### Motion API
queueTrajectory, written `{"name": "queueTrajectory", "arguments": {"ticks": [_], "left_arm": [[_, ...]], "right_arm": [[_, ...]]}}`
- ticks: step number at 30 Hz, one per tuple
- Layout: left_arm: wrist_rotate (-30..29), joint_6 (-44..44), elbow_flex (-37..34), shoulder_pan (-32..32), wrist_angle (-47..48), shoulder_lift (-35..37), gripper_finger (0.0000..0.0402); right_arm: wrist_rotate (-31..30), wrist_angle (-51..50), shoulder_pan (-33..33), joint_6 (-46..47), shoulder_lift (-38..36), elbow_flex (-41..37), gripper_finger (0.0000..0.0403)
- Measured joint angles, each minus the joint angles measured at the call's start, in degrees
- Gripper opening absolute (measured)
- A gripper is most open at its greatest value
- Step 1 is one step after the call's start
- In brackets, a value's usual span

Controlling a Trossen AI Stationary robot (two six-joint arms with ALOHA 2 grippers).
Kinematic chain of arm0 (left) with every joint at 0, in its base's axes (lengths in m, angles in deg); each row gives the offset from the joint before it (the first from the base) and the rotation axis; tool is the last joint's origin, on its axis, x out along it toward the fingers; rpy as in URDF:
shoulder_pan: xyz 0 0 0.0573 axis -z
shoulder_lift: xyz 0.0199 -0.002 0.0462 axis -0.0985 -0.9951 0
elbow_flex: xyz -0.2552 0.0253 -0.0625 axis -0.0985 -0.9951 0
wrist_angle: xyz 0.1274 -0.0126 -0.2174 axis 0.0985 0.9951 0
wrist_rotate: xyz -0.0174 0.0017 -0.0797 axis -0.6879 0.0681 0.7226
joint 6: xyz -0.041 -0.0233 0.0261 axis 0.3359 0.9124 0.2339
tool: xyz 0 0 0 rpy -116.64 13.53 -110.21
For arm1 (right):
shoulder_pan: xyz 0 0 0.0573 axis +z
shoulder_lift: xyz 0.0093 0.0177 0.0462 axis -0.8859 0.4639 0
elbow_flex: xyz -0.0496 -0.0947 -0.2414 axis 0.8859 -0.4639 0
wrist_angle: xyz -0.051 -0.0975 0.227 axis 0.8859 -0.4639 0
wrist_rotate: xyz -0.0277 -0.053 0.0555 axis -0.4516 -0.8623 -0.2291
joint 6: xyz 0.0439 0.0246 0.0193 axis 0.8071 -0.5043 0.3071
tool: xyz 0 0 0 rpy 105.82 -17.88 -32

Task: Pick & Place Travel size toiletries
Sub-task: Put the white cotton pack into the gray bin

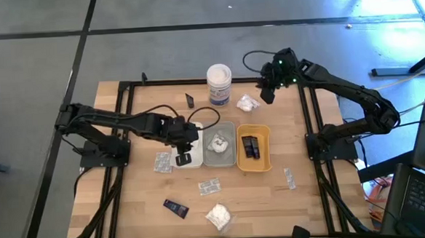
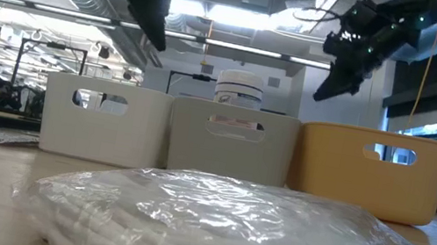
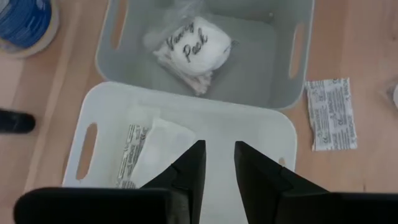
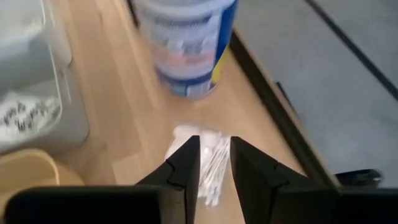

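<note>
My left gripper (image 1: 182, 144) (image 3: 219, 149) hovers open over the white tray (image 3: 249, 118), nothing between its fingers. Flat sachets (image 3: 146, 152) lie on that tray's floor. The grey tray (image 1: 227, 125) holds a white wrapped bundle (image 3: 193, 50). Black tubes (image 1: 250, 147) lie in the orange tray (image 1: 264, 134). My right gripper (image 1: 267, 96) (image 4: 214, 144) hangs open, high above a white bundle (image 4: 208, 163) that lies on the table next to the tall tub (image 1: 219, 84).
Loose on the table are sachets (image 1: 161, 162) (image 1: 209, 185) (image 1: 289, 178), black tubes (image 1: 175, 208) (image 1: 190, 100) and a white bundle (image 1: 218, 216), which fills the low view's foreground (image 2: 218, 229). Black frame rails (image 1: 310, 114) run along both table sides.
</note>
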Motion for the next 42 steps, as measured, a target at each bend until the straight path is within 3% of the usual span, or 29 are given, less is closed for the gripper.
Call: {"name": "queueTrajectory", "arguments": {"ticks": [5,10,16,20,26,33,42], "left_arm": [[1.67,0.64,-9.45,-0.02,-10.13,5.03,0.0071],[1.77,5.81,-20.77,-0.02,-18.11,15.5,0.0064],[-1.02,4.48,-28.75,-0.03,-24.31,27.72,0.0061],[-5.88,2.3,-30.24,-0.57,-23.6,33.49,0.0061],[-7.05,1.1,-30.61,-1.49,-19.7,40.17,0.0061],[-12.23,0.99,-30.61,-1.48,-14.72,45.31,0.0061],[-17.94,-2.44,-30.61,-1.48,-14.82,46.56,0.0061]], "right_arm": [[-0.4,3.73,1.3,-0.48,0.02,-4.69,0.0116],[-3.7,9.54,2.34,-2.34,0.02,-9.07,0.0148],[-4.29,14.52,2.47,-3.06,1.56,-13.2,0.0195],[-4.35,16.77,2.42,-3.05,5.83,-13.53,0.0221],[-4.52,18.67,2.42,-3.66,13.3,-12.5,0.0237],[-4.46,18.58,3.45,-4.5,15.3,-11.79,0.0226],[-4.39,19.37,6.34,-3.6,15.65,-11.78,0.0208]]}}
